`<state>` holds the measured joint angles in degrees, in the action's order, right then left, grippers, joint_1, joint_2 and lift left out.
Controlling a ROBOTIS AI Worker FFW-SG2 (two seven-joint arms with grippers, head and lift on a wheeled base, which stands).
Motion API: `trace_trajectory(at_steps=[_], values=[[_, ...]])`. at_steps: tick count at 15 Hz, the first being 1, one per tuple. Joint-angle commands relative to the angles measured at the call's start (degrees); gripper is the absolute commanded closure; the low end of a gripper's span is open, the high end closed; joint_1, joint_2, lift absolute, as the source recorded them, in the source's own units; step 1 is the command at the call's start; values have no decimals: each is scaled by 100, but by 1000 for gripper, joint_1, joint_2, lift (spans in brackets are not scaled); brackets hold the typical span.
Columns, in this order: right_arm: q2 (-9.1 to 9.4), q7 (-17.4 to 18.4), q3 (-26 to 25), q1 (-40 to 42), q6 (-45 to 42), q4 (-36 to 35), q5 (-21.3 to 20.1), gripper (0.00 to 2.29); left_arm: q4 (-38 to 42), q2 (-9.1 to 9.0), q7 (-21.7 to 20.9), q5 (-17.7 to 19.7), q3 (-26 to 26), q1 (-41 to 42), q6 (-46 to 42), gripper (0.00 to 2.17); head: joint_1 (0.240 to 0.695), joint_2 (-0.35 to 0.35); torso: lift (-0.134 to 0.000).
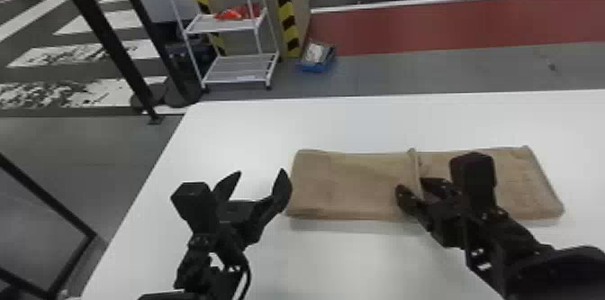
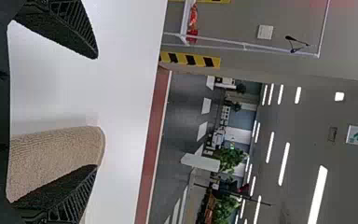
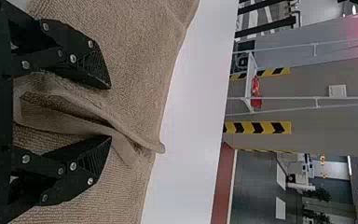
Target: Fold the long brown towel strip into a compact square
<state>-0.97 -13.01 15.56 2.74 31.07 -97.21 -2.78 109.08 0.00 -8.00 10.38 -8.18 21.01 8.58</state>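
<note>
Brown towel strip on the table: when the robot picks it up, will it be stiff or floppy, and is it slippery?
The brown towel strip will probably be floppy: its raised ridge curls and creases inside the closing right tool. It is likely not very slippery, because its surface looks rough and textured.

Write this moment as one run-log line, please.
Towel strip: on table, raised edge mid-length | Right gripper: closing on raised edge | Left gripper: open at strip's left end | Square: not yet
</note>
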Motion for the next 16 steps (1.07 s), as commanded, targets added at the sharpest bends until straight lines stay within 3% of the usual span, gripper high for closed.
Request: trace_trajectory(at_steps=[1, 6, 7, 11, 14, 16], values=[[0, 0, 0, 16, 0, -8, 6, 880, -9, -15, 0, 8, 1, 9, 0, 33, 695, 253, -126], [0, 35, -35, 113, -17, -211, 14, 903, -35, -15, 0, 8, -8, 9, 0, 33, 695, 252, -126], [0, 26, -35, 122, -17, -254, 6, 1119, -44, -15, 0, 8, -8, 0, 0, 33, 695, 252, -126], [0, 35, -115, 131, 0, -307, 14, 1146, -62, -15, 0, 8, -17, 9, 0, 33, 695, 251, -126], [-35, -26, -501, 298, 440, -1195, 243, 1146, -62, -15, 0, 34, -43, 18, -35, 33, 695, 240, -126], [-44, -167, -1160, 640, 827, -2188, 621, 1146, -62, -15, 0, 43, -105, 44, -105, 33, 695, 225, -126]])
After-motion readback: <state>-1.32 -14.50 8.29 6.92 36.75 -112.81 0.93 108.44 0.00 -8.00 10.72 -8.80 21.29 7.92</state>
